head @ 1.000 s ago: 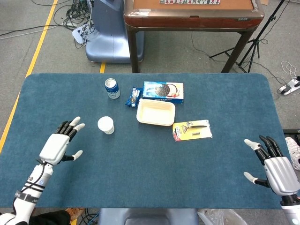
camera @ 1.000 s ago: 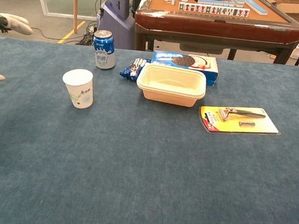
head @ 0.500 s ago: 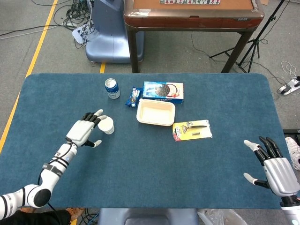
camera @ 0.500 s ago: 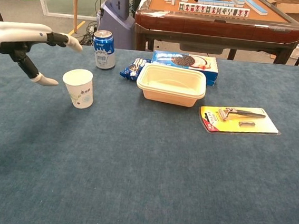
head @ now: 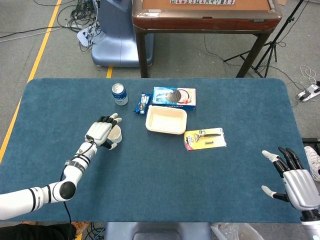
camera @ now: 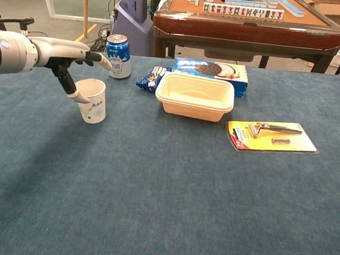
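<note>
My left hand (head: 101, 133) reaches the white paper cup (head: 115, 133) from its left. In the chest view the thumb lies against the cup's (camera: 92, 101) left wall while the fingers (camera: 95, 57) stretch out above its rim, spread and not closed on it. A blue drink can (camera: 118, 55) stands just behind the cup. My right hand (head: 296, 180) hovers at the table's near right corner, fingers spread, holding nothing; the chest view does not show it.
A cream food container (head: 166, 119) sits mid-table, with an Oreo box (head: 174, 97) and a blue snack packet (head: 143, 103) behind it. A carded razor pack (head: 205, 138) lies to its right. A wooden mahjong table (head: 205, 17) stands beyond the blue table (head: 200, 195).
My left arm has swung right and forward, from the table's left side up to the paper cup. The right hand has barely moved.
</note>
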Motion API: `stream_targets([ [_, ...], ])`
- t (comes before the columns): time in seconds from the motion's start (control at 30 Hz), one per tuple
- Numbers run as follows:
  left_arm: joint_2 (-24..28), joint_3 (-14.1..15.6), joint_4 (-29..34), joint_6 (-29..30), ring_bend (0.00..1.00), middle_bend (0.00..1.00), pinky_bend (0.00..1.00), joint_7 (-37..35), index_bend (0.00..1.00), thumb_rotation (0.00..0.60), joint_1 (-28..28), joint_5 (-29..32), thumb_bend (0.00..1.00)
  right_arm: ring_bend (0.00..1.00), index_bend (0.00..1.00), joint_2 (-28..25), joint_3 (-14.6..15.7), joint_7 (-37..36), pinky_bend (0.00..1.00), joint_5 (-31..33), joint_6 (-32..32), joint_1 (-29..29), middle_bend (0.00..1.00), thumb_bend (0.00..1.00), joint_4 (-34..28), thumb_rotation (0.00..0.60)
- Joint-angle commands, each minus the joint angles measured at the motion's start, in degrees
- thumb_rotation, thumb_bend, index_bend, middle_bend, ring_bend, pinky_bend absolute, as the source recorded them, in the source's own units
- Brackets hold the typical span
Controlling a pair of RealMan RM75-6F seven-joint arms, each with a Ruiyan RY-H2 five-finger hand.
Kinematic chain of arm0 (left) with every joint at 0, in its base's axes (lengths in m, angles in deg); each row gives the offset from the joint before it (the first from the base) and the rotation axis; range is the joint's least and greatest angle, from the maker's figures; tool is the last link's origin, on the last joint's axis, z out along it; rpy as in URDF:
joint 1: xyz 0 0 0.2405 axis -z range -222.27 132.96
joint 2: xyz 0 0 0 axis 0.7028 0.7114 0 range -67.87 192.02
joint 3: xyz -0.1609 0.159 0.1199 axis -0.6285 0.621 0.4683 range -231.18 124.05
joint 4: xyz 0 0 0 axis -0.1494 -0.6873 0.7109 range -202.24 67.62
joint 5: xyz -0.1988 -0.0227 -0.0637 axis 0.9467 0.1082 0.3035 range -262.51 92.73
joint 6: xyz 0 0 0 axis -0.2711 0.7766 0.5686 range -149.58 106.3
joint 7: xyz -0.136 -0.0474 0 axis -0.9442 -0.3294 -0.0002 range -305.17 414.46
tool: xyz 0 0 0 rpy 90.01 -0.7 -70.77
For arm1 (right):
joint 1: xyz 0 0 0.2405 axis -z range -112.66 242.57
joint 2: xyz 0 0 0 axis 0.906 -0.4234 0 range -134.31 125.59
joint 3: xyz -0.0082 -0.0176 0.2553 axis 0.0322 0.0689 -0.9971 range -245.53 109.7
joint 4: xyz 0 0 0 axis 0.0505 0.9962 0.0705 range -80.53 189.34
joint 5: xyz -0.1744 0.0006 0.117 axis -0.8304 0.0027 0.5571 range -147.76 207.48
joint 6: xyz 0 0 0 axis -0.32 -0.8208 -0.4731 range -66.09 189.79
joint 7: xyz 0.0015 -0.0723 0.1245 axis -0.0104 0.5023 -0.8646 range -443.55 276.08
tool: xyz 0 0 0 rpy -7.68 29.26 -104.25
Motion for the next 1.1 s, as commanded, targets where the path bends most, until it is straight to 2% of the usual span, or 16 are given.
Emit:
stream_targets([
  [0.03,-0.7,1.0,-1.2,-0.3,0.0,0.0,0.0,1.2,0.1,0.6,1.7,2.4,0.23,0.02,0.17,0.1,0.0,-0.2,0.0,0.1,0.0,0.1,0.24,0.11,0.3,0.6],
  [0.43,-1.8,3.4,-4.6,-0.3,0.0,0.0,0.0,3.2,0.18,0.6,5.3,8.4,0.23,0.02,0.17,0.2,0.0,-1.3,0.0,0.7,0.1,0.3,0.24,0.11,1.2,0.6],
  [0.67,-1.6,4.5,-5.6,-0.6,0.0,0.0,0.0,4.1,0.19,0.6,6.9,11.3,0.23,0.02,0.17,0.3,-0.1,-1.5,0.0,0.9,0.4,0.2,0.24,0.11,1.4,0.6],
  [1.1,-2.0,5.9,-6.4,-0.5,0.0,0.0,0.0,4.7,0.28,0.6,9.0,13.5,0.23,0.02,0.17,0.5,-0.1,-1.6,0.0,1.4,0.3,0.5,0.24,0.11,1.6,0.6],
])
